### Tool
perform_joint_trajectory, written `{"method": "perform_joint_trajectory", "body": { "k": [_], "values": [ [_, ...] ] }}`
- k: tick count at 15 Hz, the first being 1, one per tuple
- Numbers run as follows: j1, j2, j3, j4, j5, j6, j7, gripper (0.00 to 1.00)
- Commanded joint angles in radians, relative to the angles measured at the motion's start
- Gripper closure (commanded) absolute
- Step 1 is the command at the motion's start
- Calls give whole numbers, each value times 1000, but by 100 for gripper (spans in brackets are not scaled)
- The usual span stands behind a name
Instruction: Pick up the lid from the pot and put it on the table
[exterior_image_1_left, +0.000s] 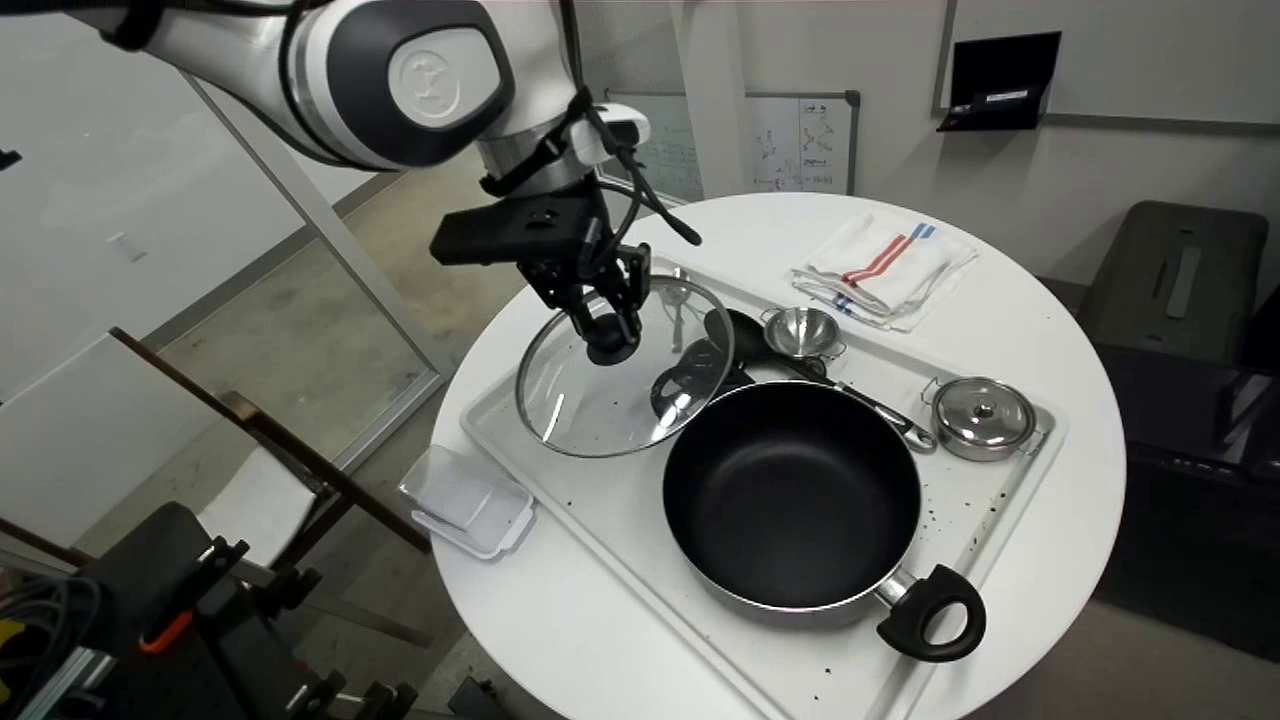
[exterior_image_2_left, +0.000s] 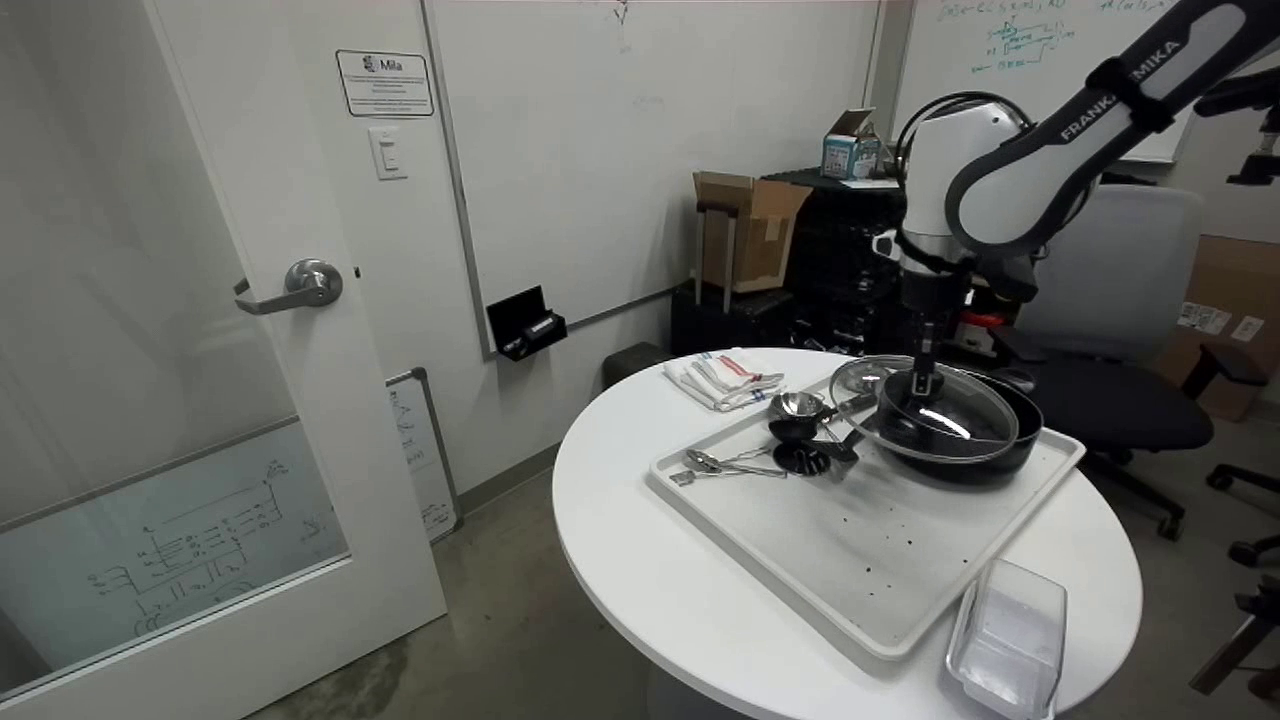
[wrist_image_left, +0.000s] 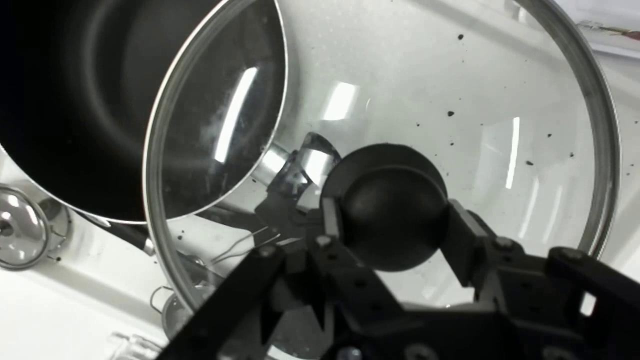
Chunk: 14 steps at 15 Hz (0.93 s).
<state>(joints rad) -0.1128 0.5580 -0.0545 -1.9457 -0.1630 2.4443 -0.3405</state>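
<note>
The round glass lid (exterior_image_1_left: 590, 415) with a thin metal rim hangs roughly level above the tray, beside the pot. My gripper (exterior_image_1_left: 608, 325) is shut on its dark centre knob. In the wrist view the gripper (wrist_image_left: 392, 220) has one finger on each side of the knob, and the lid (wrist_image_left: 400, 120) overlaps the pot's edge. The black pot (exterior_image_1_left: 790, 500) stands uncovered on the tray; its inside shows in the wrist view (wrist_image_left: 70, 110). In an exterior view the lid (exterior_image_2_left: 965, 425) hides part of the pot (exterior_image_2_left: 1005, 462). The white round table (exterior_image_1_left: 560, 625) lies under the tray.
A white tray (exterior_image_1_left: 625, 530) covers the table's middle. Black utensils (exterior_image_2_left: 802, 458), a small silvery bowl (exterior_image_1_left: 802, 332) and a small lidded metal pot (exterior_image_1_left: 984, 415) lie on it. A folded cloth (exterior_image_1_left: 890, 265) and a clear plastic container (exterior_image_1_left: 475, 505) sit on the table.
</note>
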Motion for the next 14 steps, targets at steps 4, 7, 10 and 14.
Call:
{"method": "perform_joint_trajectory", "body": {
  "k": [4,7,10,14],
  "values": [
    [100,-96,18,-134,-103,39,50,75],
    [139,-94,31,-150,-133,31,68,75],
    [170,-84,42,-156,-155,23,81,75],
    [177,-64,60,-150,-149,17,59,75]
  ]
}}
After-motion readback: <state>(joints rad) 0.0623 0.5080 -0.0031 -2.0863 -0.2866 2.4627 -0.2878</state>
